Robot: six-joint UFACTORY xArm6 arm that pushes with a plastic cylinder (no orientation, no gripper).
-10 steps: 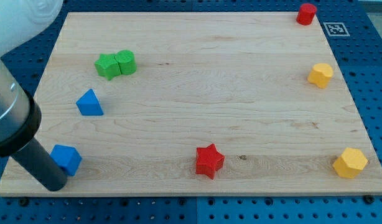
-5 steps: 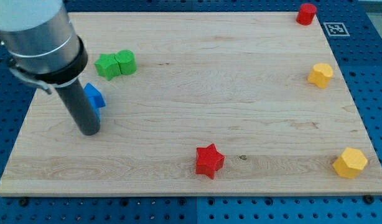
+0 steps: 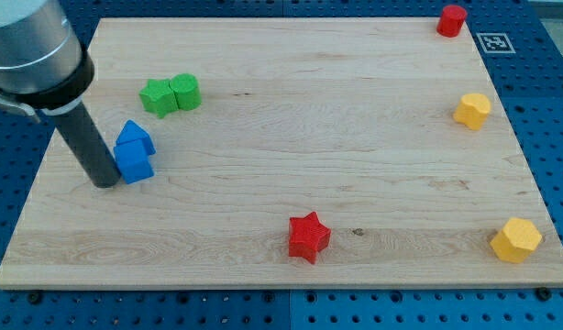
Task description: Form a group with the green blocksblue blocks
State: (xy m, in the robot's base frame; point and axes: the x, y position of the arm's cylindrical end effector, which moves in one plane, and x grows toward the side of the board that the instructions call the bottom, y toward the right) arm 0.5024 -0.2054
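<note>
On the worktop (image 3: 291,119), my rod ends in my tip (image 3: 105,182), touching the left side of two touching blue blocks (image 3: 133,152) at left of frame. Two green blocks (image 3: 171,94) sit touching just above. No gripper here, nothing held.

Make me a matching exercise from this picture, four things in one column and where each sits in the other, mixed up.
Things:
1. red star
2. red cylinder
3. green blocks
4. my tip

Places:
A. the view's top right corner
B. just left of the two blue blocks
C. bottom centre
D. upper left, above the blue pair

Pairs: 1-C, 2-A, 3-D, 4-B
</note>
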